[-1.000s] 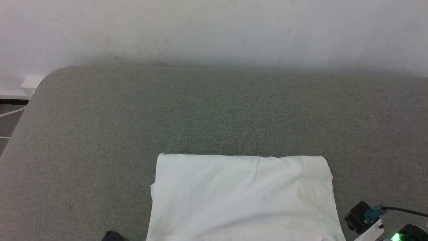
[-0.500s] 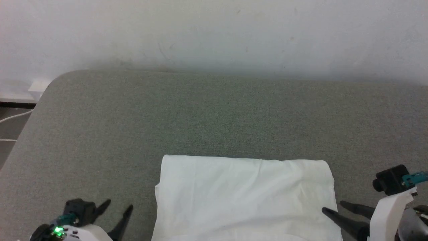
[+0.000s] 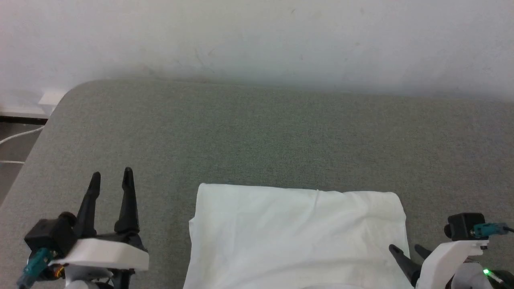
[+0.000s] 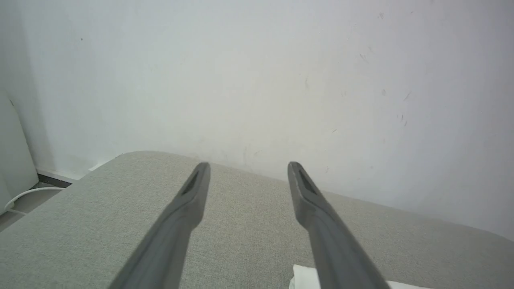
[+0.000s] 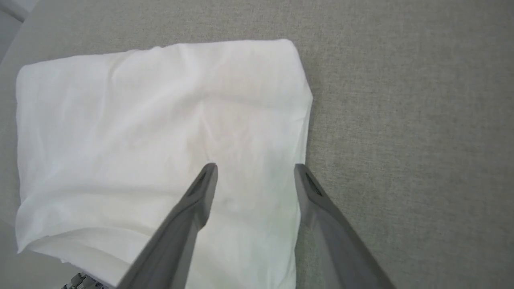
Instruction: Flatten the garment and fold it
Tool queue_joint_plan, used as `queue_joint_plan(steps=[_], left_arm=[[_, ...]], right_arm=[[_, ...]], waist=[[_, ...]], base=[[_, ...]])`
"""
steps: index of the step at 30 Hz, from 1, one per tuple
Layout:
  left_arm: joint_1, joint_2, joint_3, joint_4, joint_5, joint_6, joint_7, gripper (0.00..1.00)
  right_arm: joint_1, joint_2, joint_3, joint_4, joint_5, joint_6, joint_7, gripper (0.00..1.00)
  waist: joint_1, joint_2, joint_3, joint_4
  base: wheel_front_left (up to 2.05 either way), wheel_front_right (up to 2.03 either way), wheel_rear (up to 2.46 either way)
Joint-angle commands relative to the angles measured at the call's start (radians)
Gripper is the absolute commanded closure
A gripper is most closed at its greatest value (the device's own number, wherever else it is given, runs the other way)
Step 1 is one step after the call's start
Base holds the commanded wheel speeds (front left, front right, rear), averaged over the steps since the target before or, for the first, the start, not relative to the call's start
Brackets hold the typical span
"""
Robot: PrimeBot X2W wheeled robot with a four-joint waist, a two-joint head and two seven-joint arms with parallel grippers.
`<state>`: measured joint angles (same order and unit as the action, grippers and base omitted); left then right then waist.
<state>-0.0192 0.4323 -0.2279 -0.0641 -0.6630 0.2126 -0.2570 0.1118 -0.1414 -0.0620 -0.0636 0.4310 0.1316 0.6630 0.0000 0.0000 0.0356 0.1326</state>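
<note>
The white garment [image 3: 297, 237] lies folded into a neat rectangle on the grey surface, at the bottom middle of the head view. From the right wrist view the garment [image 5: 160, 132] shows most of its folded shape. My left gripper [image 3: 111, 178] stands open to the left of it, above bare grey cloth, holding nothing. A corner of the garment [image 4: 301, 277] peeks in beside the left gripper [image 4: 248, 166]. My right gripper [image 3: 406, 248] hangs open over the garment's right edge, with the gripper [image 5: 255, 168] straddling that edge, empty.
The grey fabric-covered surface [image 3: 257, 136] stretches wide around the garment and ends at a white wall [image 3: 257, 36] behind. Its rounded left corner [image 3: 68, 90] drops to the floor, where a white cable [image 3: 16, 134] runs.
My left gripper has risen into view and swung forward, fingers now pointing up the picture. The right gripper has shifted slightly to the side. The head camera has also moved a little.
</note>
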Motion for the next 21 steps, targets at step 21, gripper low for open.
queue_joint_plan(steps=[21], left_arm=[[0.078, -0.303, 0.256, 0.075, 0.370, -0.283, -0.005, 0.00]], right_arm=[[-0.025, 0.090, 0.084, 0.265, -0.012, -0.001, -0.016, 0.00]], waist=[[0.0000, 0.0000, 0.064, 0.027]], base=[[0.00, 0.00, 0.00]])
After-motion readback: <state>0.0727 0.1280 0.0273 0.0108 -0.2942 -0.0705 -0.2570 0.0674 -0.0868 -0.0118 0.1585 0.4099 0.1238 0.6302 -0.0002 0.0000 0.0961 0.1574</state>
